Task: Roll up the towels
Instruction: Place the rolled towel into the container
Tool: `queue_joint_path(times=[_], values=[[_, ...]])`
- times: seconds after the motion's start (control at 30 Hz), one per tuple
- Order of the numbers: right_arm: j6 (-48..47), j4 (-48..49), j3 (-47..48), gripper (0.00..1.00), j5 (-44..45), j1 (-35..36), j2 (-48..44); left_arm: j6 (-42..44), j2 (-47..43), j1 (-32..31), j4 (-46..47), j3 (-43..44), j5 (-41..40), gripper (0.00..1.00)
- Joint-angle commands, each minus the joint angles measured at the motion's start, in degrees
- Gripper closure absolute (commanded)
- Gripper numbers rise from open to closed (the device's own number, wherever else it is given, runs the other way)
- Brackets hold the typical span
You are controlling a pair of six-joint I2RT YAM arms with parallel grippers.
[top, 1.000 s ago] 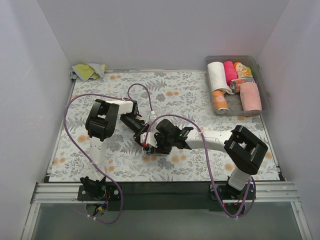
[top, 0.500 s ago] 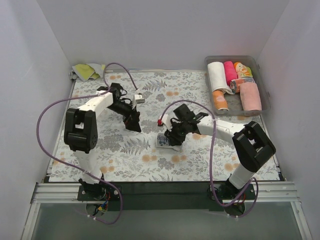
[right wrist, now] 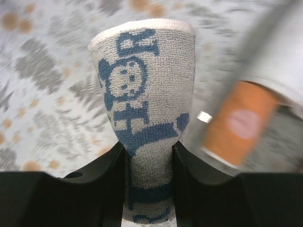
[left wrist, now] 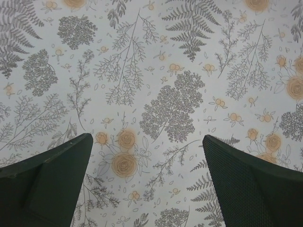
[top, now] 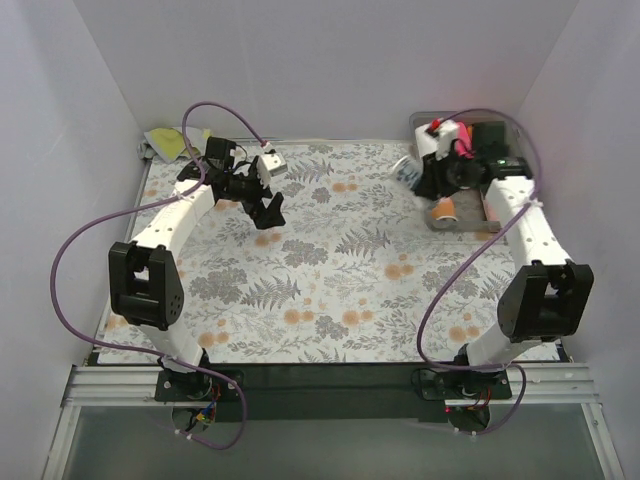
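Your white towel with blue print (right wrist: 142, 94) is a tight roll, standing on end in the middle of the right wrist view and clamped low down between the two dark fingers of the right gripper (right wrist: 147, 149). In the overhead view that roll (top: 406, 170) sits in the upper right of the frame, at the left edge of the clear bin (top: 462, 227), with the right gripper (top: 425, 175) closed on it. The roll is held up in the air, not touching anything below it.

Just beside it an orange roll (top: 442, 209) lies in the bin's near left part; the wrist view shows it blurred at the right (right wrist: 239, 123).

A yellow-green towel (top: 165, 143) lies crumpled in the upper left corner, off the floral covering (top: 340, 270).

Your left gripper (top: 268, 210) hangs over the covering in the upper left, near that towel but apart from it. Its wrist view shows the jaws wide apart (left wrist: 147, 138) with only floral print between them.
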Motion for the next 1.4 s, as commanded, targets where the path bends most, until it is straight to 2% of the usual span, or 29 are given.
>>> queue_joint_path(times=[0.0,0.07,0.17,0.43,0.6,0.93,1.07,1.2,1.23,1.27,1.37], values=[[1.03,-5.52,8.23,0.99,0.03,-11.53,2.33,-2.81,-0.5,-0.29,1.94,3.04,-0.64,0.02],[1.29,-6.14,13.42,0.99,2.23,-16.98,4.54,-4.91,-0.42,-0.38,2.56,2.95,-0.82,0.02],[0.42,-5.79,16.77,0.99,7.32,-19.99,8.59,-5.71,-0.41,-0.29,3.09,2.34,-1.6,0.02],[1.2,-3.69,19.23,0.99,11.9,-22.29,20.1,-6.15,-0.06,-0.38,1.24,1.2,-4.07,0.02],[1.99,-0.09,13.28,0.99,14.88,-22.03,23.71,-7.29,-1.2,-0.29,1.06,-0.83,-6.52,0.02],[8.93,16.51,0.0,0.99,25.34,-16.94,23.63,-8.34,-2.0,-0.29,1.59,-1.53,-12.14,0.02],[10.43,19.7,-1.86,0.99,29.81,-15.0,24.33,-9.22,-1.38,-0.12,2.03,-1.09,-15.49,0.02],[10.35,19.7,-1.77,0.99,29.92,-14.91,24.51,-10.01,1.25,0.5,-0.34,2.77,-16.28,0.02],[9.82,19.26,-1.86,0.93,30.35,-14.91,24.33,-10.27,1.86,0.76,-1.39,5.13,-16.46,0.02],[9.47,18.91,-2.04,0.81,30.45,-14.91,23.55,-10.89,2.74,1.46,-1.75,6.37,-16.9,0.02],[8.68,16.98,-2.39,0.54,29.83,-15.26,21.09,-11.86,6.61,3.21,-2.71,12.41,-20.67,0.02]])
